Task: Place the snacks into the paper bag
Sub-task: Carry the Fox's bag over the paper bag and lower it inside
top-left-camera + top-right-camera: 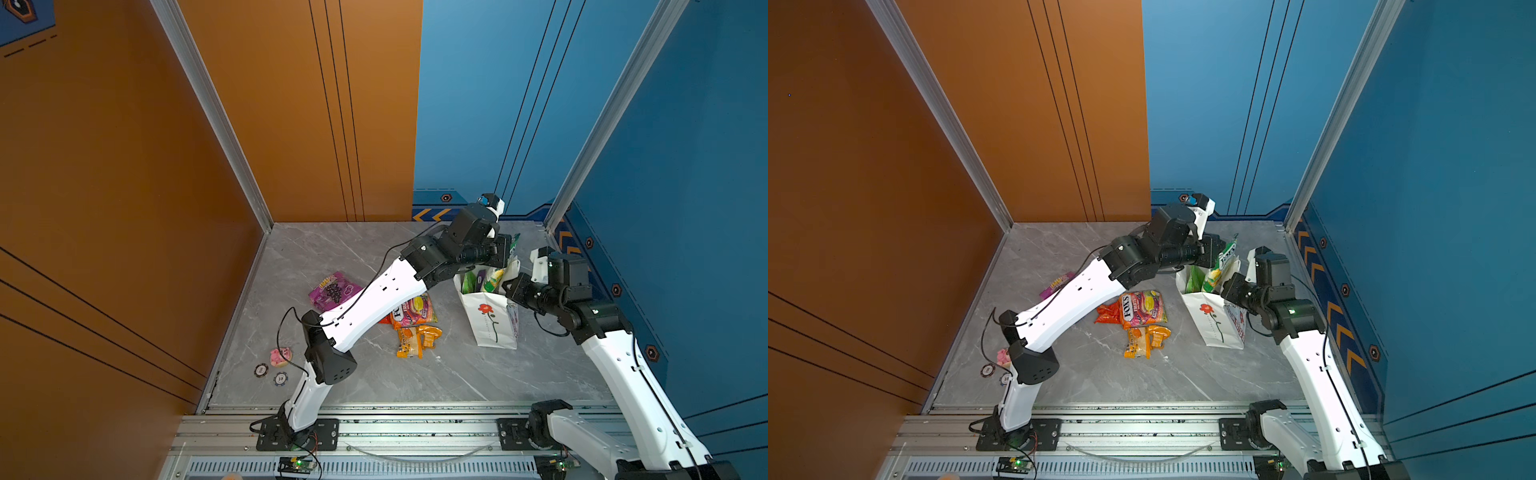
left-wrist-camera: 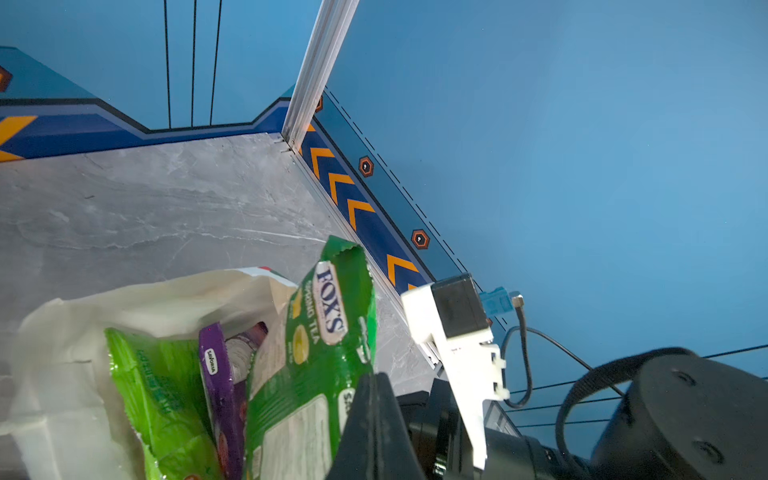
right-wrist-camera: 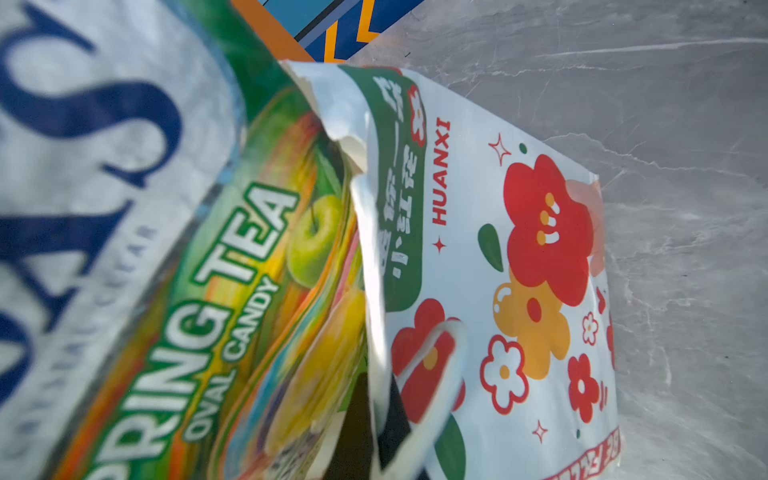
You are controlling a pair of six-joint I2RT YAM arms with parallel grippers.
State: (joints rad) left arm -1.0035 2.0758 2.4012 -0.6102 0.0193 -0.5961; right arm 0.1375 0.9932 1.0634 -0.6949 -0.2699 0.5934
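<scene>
Right now the left gripper (image 2: 368, 401), clamped shut on the green FOX'S Spring Tea packet (image 2: 320, 332), holds it upright, its lower end inside the mouth of the paper bag (image 1: 492, 328) directly below, while the closed right gripper (image 1: 510, 286) pinches the bag's rim.

Orange wall (image 1: 124, 166), blue wall (image 1: 478, 104), grey marble floor (image 1: 332, 257)

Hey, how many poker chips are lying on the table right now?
2. One chip lies near the left edge of the table, beside the pink toy; the other chip lies just right of it, nearer the front. The left arm may hide more.
</scene>
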